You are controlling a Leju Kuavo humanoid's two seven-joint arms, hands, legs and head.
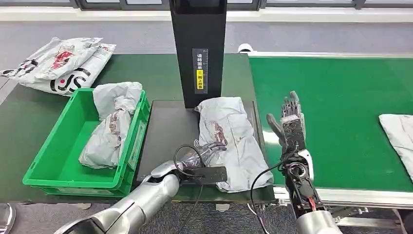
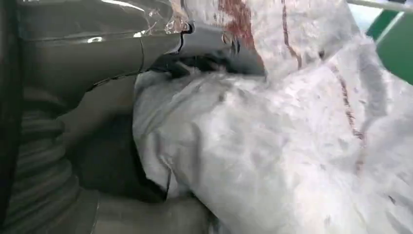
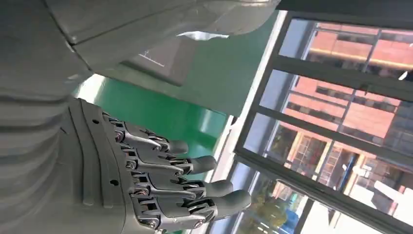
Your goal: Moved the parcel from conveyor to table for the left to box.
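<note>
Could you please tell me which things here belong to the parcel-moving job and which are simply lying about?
In the job:
crumpled grey plastic parcel on the black table plate
left hand, on that parcel
green plastic box
green conveyor belt

Lying about:
white printed mailer bags
black upright post

Dark green table (image 1: 29, 122): a green crate (image 1: 58, 168) at near left, a stack of white printed mailer bags (image 1: 61, 63) at far left, a black platform (image 1: 168, 129) at centre bearing a grey parcel (image 1: 229, 139). Green conveyor (image 1: 336, 122) adjoins on the right, carrying a second grey parcel (image 1: 399, 136) at its right edge.
</note>
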